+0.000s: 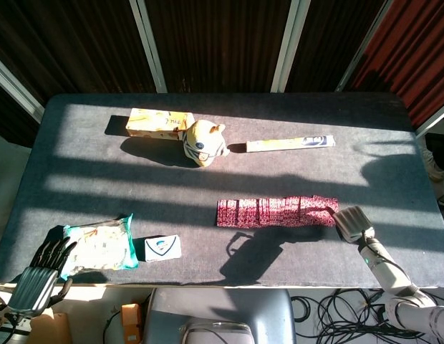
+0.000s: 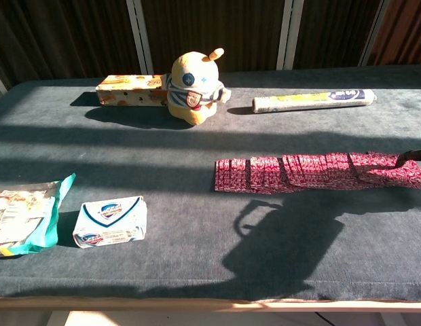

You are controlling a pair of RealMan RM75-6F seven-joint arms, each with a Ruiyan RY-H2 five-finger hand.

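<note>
Spanning both views, a dark grey felt-covered table (image 1: 79, 172) carries every item, crossed by bands of sun and shadow.

Red patterned strip of packets (image 1: 276, 211): long, flat, lying crosswise; its near end sits just at the tips of the right hand's fingers. In the chest view a dark fingertip (image 2: 413, 155) reaches that end of the strip, touching or all but touching; I cannot tell which.

Right hand (image 1: 353, 222): low at the table's front corner, back uppermost, fingers (image 1: 345, 216) pointing toward the strip. Nothing shows in its grip; whether the fingers are spread or curled underneath I cannot tell.

Left hand (image 1: 44, 269): dark, at the opposite front corner, fingers (image 1: 56, 251) apart and holding nothing, tips just beside the snack bag.

Snack bag (image 1: 100, 242): flat, teal-edged, immediately ahead of the left fingers.

Yellow box (image 1: 159, 122): long, printed carton, far beyond the left fingers, at the table's rear.

Plush toy (image 1: 204, 142): yellow, upright, striped scarf, just beside the box's end, well apart from both sets of fingers.

Roll (image 1: 290, 143): slim, pale wrapped tube, lying crosswise, well beyond the right fingers, behind the red strip.

Soap box (image 1: 159, 247): small, white and blue, just past the snack bag from the left fingers.
</note>
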